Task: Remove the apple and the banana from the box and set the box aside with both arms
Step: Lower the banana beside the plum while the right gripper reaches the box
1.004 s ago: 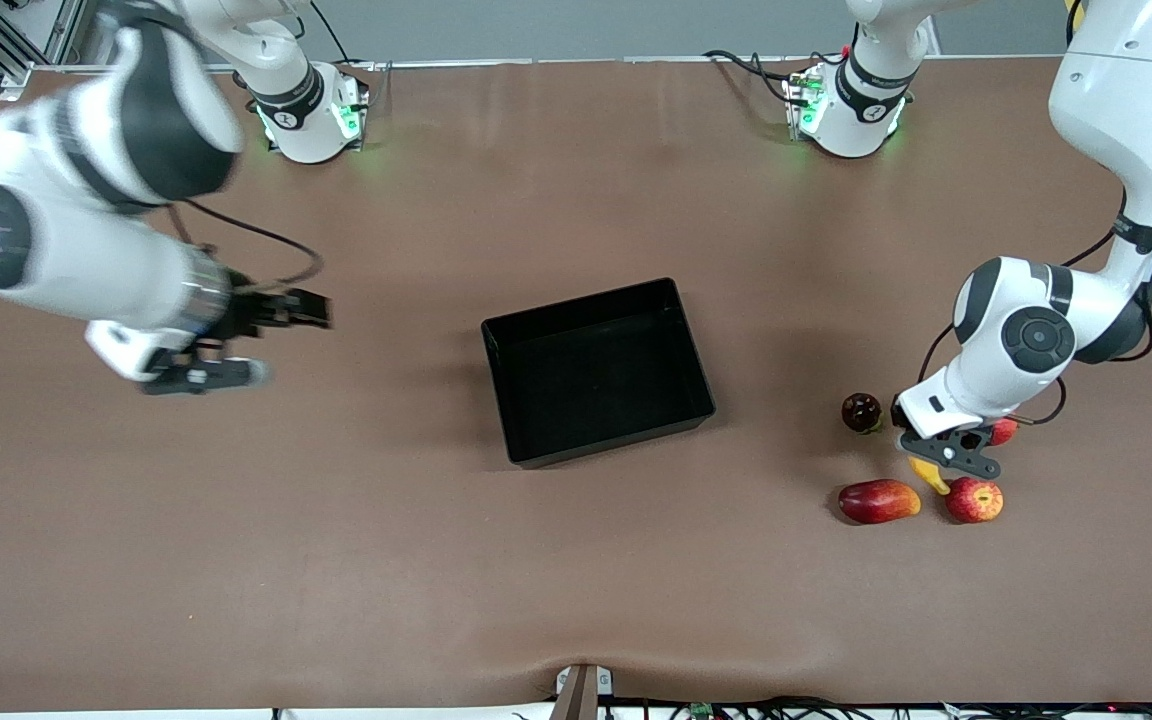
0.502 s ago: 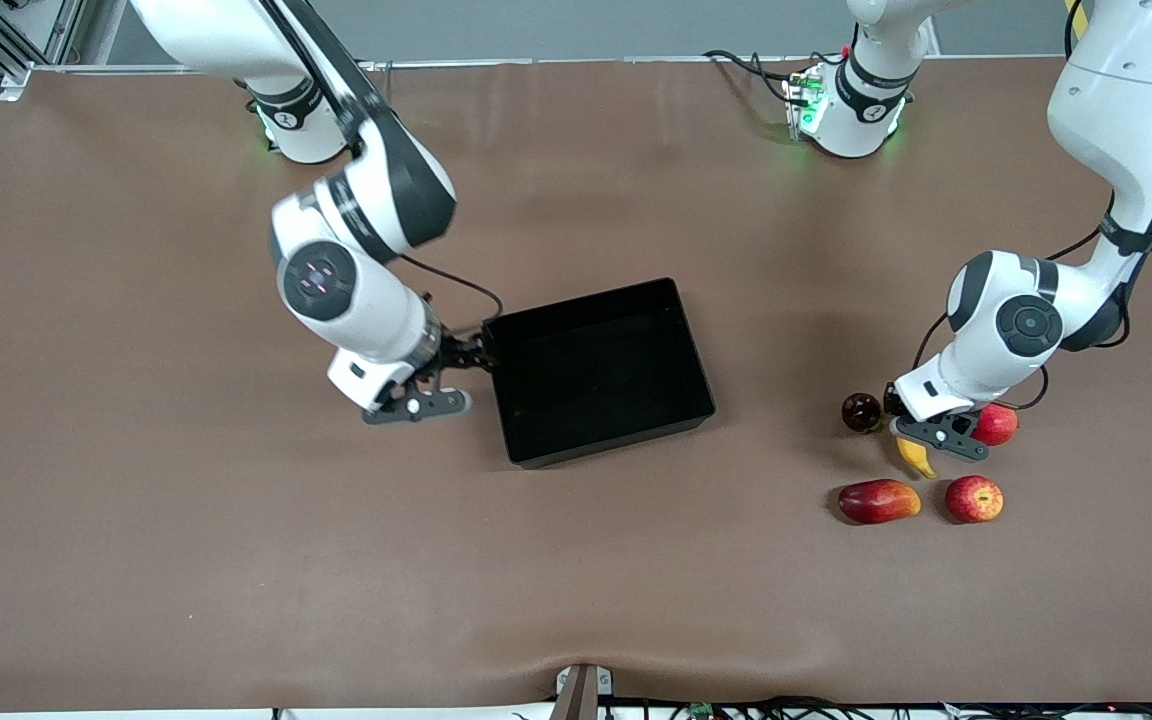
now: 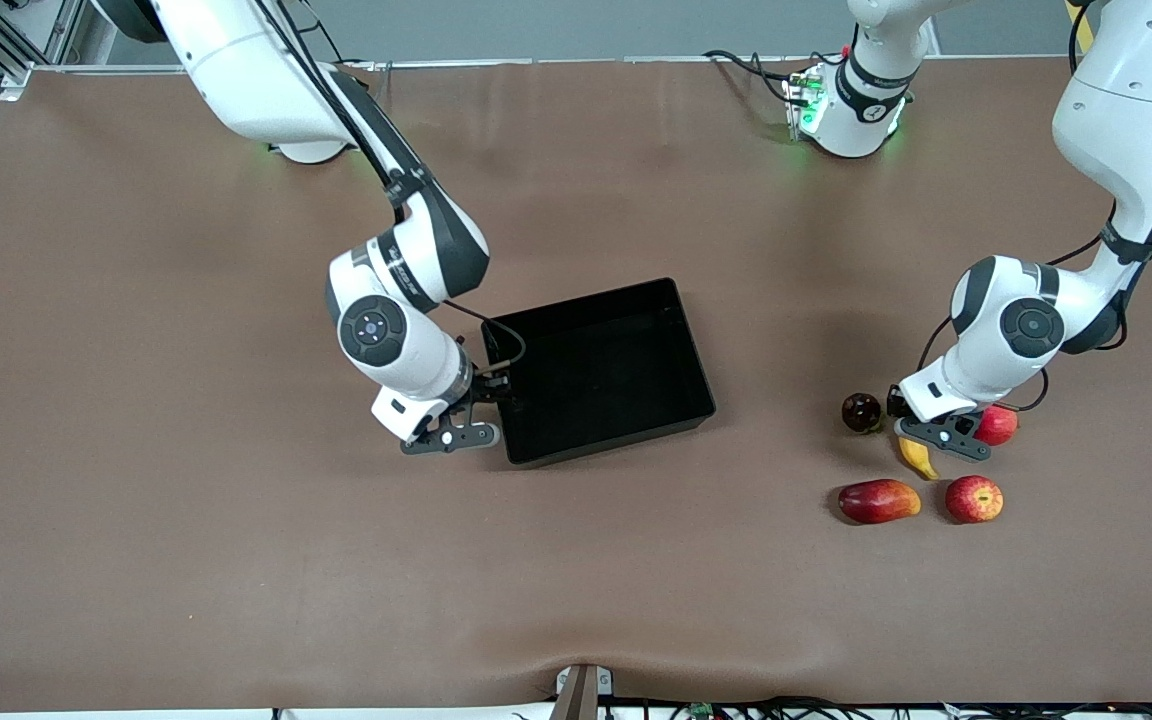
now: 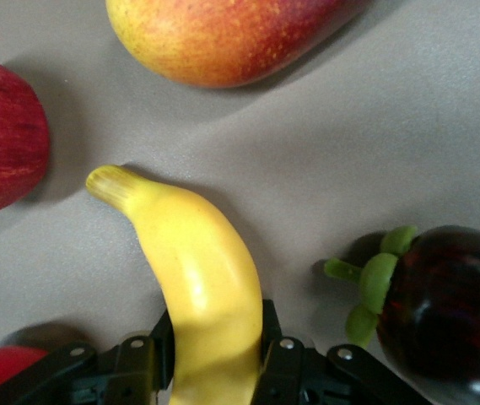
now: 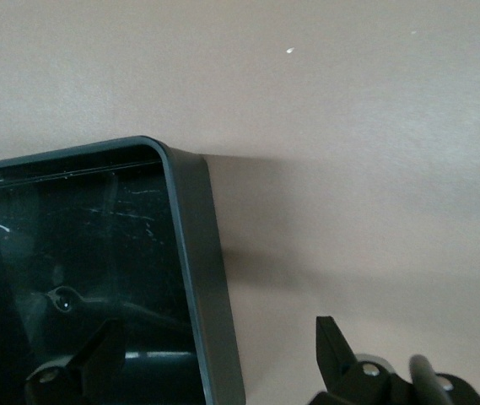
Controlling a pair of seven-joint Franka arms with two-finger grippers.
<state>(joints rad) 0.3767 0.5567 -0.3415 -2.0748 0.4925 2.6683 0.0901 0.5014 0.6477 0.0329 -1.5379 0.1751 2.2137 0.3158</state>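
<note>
Table first, brown mat all over it. Next biggest is the black box sitting around the middle, nothing in it. The right gripper is coming down above the box wall on the right arm's end, fingers spread and still above that wall, not straddling it yet, not squeezed yet.

Fruit is all bunched up toward the left arm's end. Mango and the streaky apple lie nearest the front camera, side by side with a gap between them. The banana lies just farther back, between a dark purple mangosteen and a plain red fruit. The left gripper is down on the banana, and in the left wrist view the fingers sit on both sides of the banana, but it's not grasping it. The banana's free tip points at the gap between mango and apple.
</note>
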